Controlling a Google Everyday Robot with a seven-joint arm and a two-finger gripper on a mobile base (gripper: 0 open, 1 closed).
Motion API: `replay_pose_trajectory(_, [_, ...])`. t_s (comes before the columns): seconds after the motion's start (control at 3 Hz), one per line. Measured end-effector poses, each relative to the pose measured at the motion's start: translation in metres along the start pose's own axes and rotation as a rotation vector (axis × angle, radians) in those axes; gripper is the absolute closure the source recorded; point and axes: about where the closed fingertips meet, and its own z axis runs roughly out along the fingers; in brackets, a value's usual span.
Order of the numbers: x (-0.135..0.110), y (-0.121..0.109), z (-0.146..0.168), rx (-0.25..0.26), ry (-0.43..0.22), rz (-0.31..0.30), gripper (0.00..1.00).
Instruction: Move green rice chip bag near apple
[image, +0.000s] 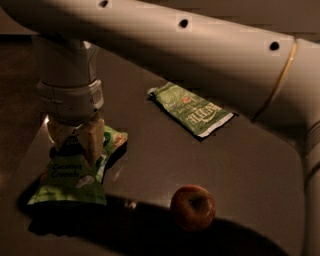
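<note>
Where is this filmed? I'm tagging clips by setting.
Probably an office snack area or a test tabletop, though that's a guess: a plain grey table holds snacks only. The hand grips the green rice chip bag; a Kettle bag and an apple lie nearby.
</note>
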Motion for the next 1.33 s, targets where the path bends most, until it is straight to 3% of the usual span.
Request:
replay_pose_trajectory(0.67, [0.011,0.038,-0.023,0.076,0.026,0.087,1.0])
replay_pose_trajectory(1.0, [0.017,0.056,-0.025,0.086,0.029,0.13,1.0])
replay_pose_trajectory(1.33, [0.019,0.07,-0.023,0.09,0.03,0.168,0.82])
